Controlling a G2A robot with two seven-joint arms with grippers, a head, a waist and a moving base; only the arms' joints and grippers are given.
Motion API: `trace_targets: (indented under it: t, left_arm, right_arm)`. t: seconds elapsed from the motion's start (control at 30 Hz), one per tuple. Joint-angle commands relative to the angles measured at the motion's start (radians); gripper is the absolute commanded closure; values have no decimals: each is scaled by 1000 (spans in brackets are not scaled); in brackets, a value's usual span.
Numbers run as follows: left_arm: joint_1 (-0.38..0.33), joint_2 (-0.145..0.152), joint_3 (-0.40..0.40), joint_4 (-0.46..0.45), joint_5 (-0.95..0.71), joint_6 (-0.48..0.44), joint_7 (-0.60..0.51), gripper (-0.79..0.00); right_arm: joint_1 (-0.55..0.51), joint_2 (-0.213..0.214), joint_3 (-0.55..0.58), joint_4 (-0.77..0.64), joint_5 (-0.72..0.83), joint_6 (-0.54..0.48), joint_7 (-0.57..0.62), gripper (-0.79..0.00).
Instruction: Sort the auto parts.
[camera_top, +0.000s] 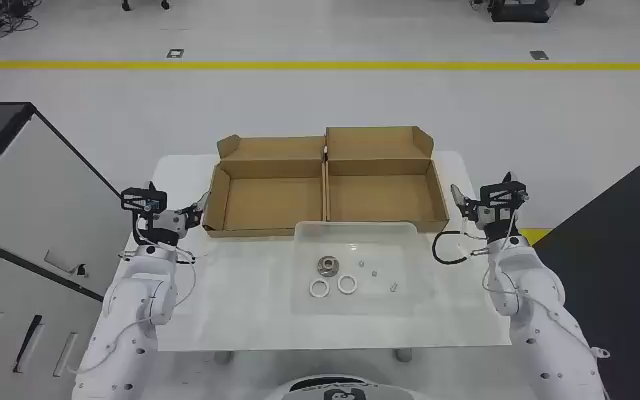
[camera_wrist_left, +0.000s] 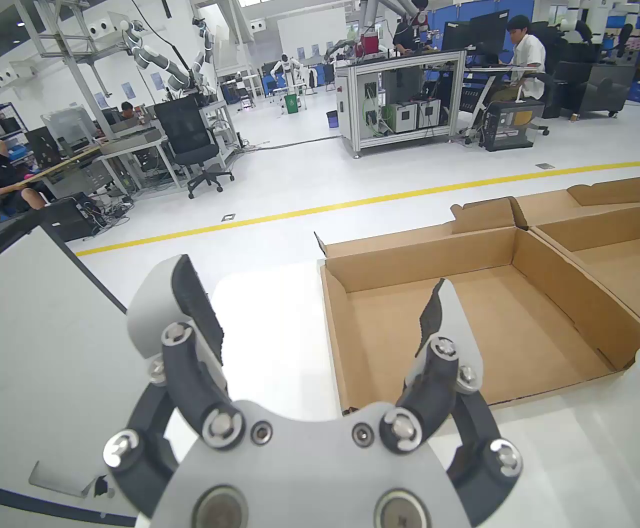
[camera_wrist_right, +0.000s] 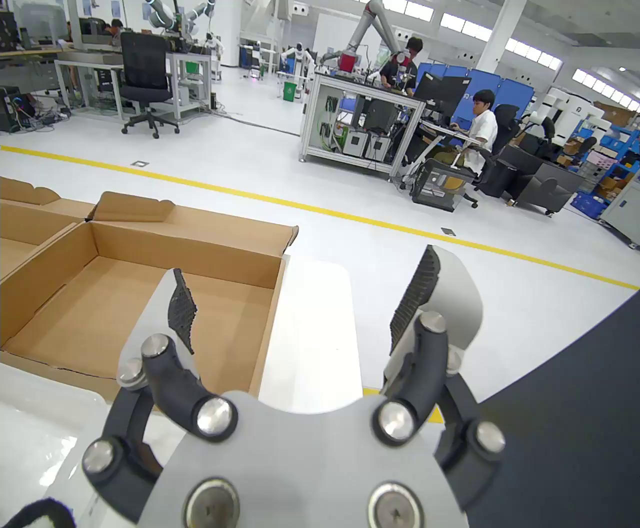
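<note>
A clear tray (camera_top: 405, 232) in the middle of the table holds the auto parts: a dark metal bearing (camera_top: 327, 265), two white rings (camera_top: 319, 289) (camera_top: 347, 284) and a few small pieces (camera_top: 394, 286). Behind it stand two brown cardboard boxes, the left box (camera_top: 265, 200) (camera_wrist_left: 480, 320) and the right box (camera_top: 385, 188) (camera_wrist_right: 125, 300), both with nothing inside. My left gripper (camera_top: 196, 212) (camera_wrist_left: 315, 295) hovers open at the left box's outer side. My right gripper (camera_top: 458, 203) (camera_wrist_right: 305, 285) hovers open at the right box's outer side. Neither holds anything.
The white table (camera_top: 250, 310) has bare surface in front of the tray. A grey cabinet (camera_top: 50, 200) stands to the left and a dark panel (camera_top: 600, 230) to the right. The floor beyond carries a yellow line (camera_top: 320, 65).
</note>
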Motion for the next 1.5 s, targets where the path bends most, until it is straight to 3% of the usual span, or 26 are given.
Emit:
trace_targets:
  t: [0.0,0.2,0.4,0.7,1.0,1.17,1.47]
  left_arm:
    - [0,0,0,0,0,0,0,-785]
    - [0,0,0,0,0,0,0,-785]
    - [0,0,0,0,0,0,0,-785]
    - [0,0,0,0,0,0,0,-785]
    - [0,0,0,0,0,0,0,-785]
    - [0,0,0,0,0,0,0,-785]
    - [0,0,0,0,0,0,0,-785]
  right_arm:
    - [0,0,0,0,0,0,0,-785]
    - [-14,4,36,-80,-24,-48,-24,-785]
    - [-20,19,106,-205,-15,-239,67,-785]
    - [78,51,187,-315,71,-617,330,-785]
    - [265,87,142,-282,222,-905,665,-785]
    - [377,108,68,-247,337,-979,842,-785]
    - [514,209,-179,-188,357,-937,883,-785]
